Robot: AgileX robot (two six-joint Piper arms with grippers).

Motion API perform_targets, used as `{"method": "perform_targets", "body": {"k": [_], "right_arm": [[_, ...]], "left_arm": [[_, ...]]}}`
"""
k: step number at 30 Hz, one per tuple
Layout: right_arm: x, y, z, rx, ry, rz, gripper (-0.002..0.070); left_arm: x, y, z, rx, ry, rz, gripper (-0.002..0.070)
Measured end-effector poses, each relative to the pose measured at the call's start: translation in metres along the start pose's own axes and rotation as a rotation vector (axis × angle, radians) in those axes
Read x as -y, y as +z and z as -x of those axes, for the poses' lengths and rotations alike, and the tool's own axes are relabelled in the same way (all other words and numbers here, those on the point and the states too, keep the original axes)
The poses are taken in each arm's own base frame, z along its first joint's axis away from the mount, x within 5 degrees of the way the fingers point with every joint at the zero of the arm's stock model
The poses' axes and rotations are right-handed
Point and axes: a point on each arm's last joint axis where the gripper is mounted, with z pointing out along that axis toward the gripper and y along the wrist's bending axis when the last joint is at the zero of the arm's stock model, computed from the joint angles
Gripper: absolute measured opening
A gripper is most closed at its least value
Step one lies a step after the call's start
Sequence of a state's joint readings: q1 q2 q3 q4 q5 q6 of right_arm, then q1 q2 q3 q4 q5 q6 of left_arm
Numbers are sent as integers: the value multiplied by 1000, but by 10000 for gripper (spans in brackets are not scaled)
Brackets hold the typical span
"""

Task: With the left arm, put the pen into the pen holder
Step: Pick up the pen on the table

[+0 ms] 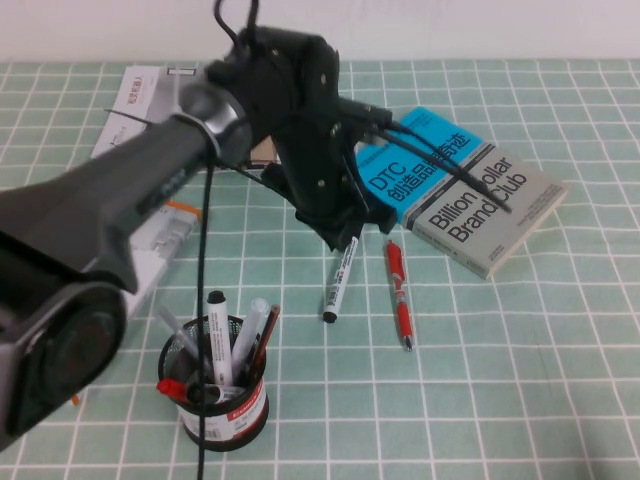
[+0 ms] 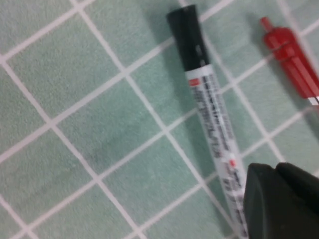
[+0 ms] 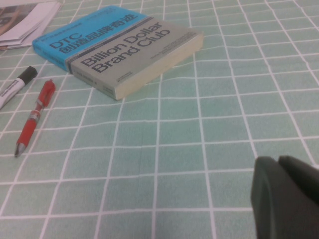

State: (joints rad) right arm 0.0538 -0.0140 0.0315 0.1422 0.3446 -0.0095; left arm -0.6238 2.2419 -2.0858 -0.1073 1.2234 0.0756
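Holding several markers, the pen holder (image 1: 215,395) stands near the pen (image 1: 340,278); left tool (image 1: 345,228) and right tool (image 3: 286,196) grips unreadable

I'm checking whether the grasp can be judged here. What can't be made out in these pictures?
- High view: left gripper over the white black-capped marker; arm hides the fingers.
- Left wrist view: dark fingertip covers the marker's lower end.
- Right wrist view: right gripper cropped; opening unclear.
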Motion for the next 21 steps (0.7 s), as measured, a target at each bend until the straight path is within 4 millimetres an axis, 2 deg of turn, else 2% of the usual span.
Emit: {"method": "perform_targets", "body": {"k": [2,5,10,13,21], "right_arm": [[0,0,0,0,0,0,-20],[0,0,0,0,0,0,-20],[0,0,0,0,0,0,-20],[0,0,0,0,0,0,-20],[0,0,0,0,0,0,-20]], "left_arm": [[0,9,0,-16,29,5,7],[2,18,0,-31,68,4,78],[1,24,1,-26,60,16,276],[-1,32,2,-33,49,25,310],[-3,54,-1,-71,42,48,323]]}}
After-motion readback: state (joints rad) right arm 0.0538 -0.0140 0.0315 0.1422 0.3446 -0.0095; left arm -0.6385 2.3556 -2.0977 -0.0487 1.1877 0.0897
